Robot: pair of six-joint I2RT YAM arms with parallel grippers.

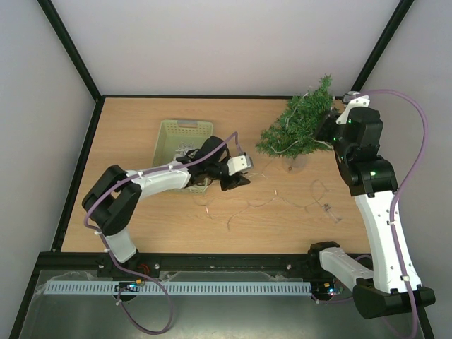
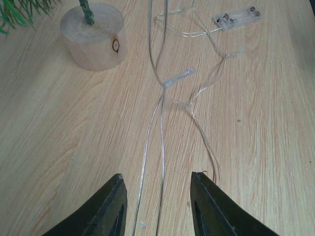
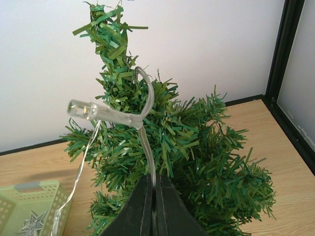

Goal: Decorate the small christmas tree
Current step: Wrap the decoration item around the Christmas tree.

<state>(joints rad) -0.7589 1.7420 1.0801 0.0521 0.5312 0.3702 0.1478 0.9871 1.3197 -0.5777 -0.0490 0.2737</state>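
Getting only the first stretch of decorating under way here. Clamping the right jaws tight on the clear wire of the light string [image 3: 148, 157], right up against the small christmas tree [image 3: 197, 157] at the back right of the bench [image 1: 127, 127]. Arching one frosted LED bulb [image 3: 83, 109] over beside the bushy tip, and spotting little else on the branches. Leaving most of that string trailing loose across the wood grain, down to its clear plastic battery case [image 2: 236, 17]. Holding the left jaws spread wide, gripping nothing, straddling two hair-thin strands low over the bench. Looking, by this reckoning, at plenty left to do: winding the rest of the wire round the cone, then fetching ornaments from the pale green perforated basket [image 1: 173, 126], a glittery silver star [image 3: 28, 223] among them. Noting flat, papery green needles, a twisted green stem, and a pale, round, smooth-sided wooden base [image 2: 93, 42] sitting flat on the bench.
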